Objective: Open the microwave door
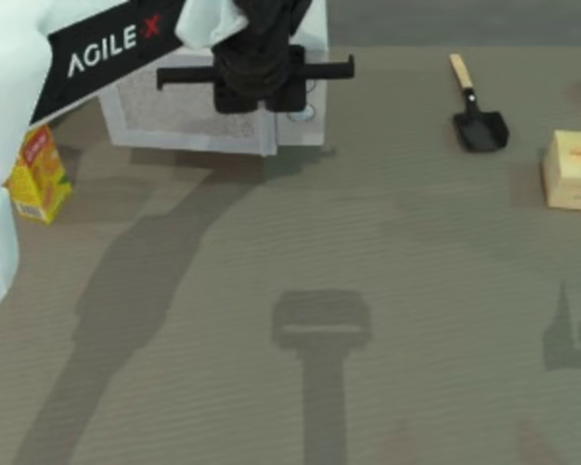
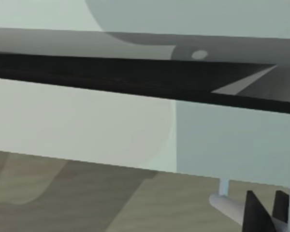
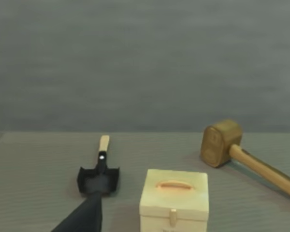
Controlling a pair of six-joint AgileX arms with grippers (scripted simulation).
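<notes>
From above, my left gripper (image 1: 271, 107) hangs over the front of the microwave (image 1: 310, 29) at the table's (image 1: 368, 291) far left, right at the door (image 1: 174, 102), which looks shut or barely ajar. I cannot tell how the fingers stand. My right arm is parked; beyond it lie a box (image 3: 174, 200), small shovel (image 3: 99, 176) and mallet (image 3: 222, 142).

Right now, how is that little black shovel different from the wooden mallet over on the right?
The shovel has a black scoop and a short pale handle; the mallet is wood all over. The shovel's scoop is flat and open, the mallet's head blocky and rounded. The mallet's handle looks thicker than the shovel's. Both lie flat on the table, near the cream box.
</notes>
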